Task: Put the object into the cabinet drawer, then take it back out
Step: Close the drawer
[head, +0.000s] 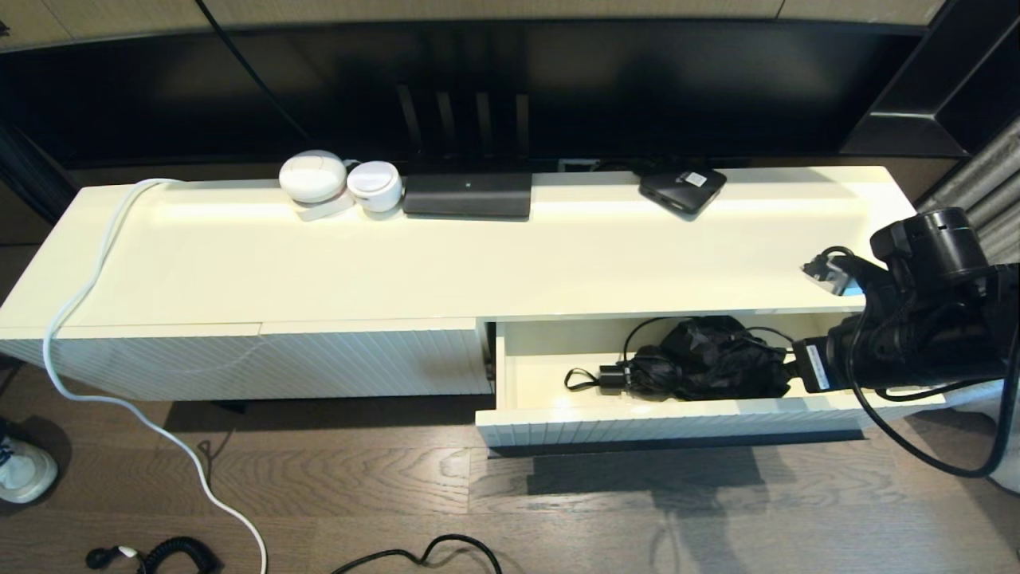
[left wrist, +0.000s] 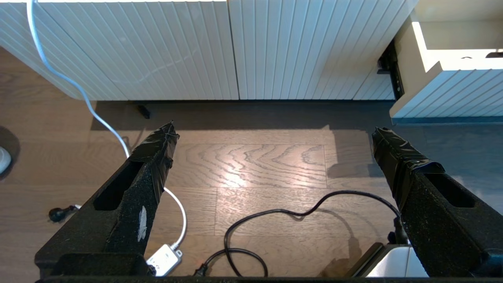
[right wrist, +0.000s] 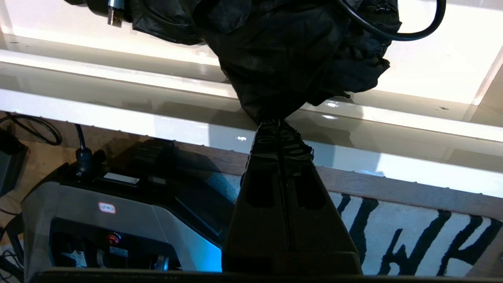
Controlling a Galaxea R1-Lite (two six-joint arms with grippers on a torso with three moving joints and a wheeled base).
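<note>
One long white cabinet [head: 446, 263] stands here, and everything counts off from it. One drawer [head: 637, 422] hangs open at its right front, with one black bundle [head: 709, 359] inside. On its top, along the back edge, sit two round white gadgets [head: 312, 177] [head: 374, 185], one black router [head: 467, 194] and one small black box [head: 682, 188]. One white cable [head: 96, 271] trails over its left end.

Black bundle [head: 701, 359] in open drawer [head: 558, 422]
</note>
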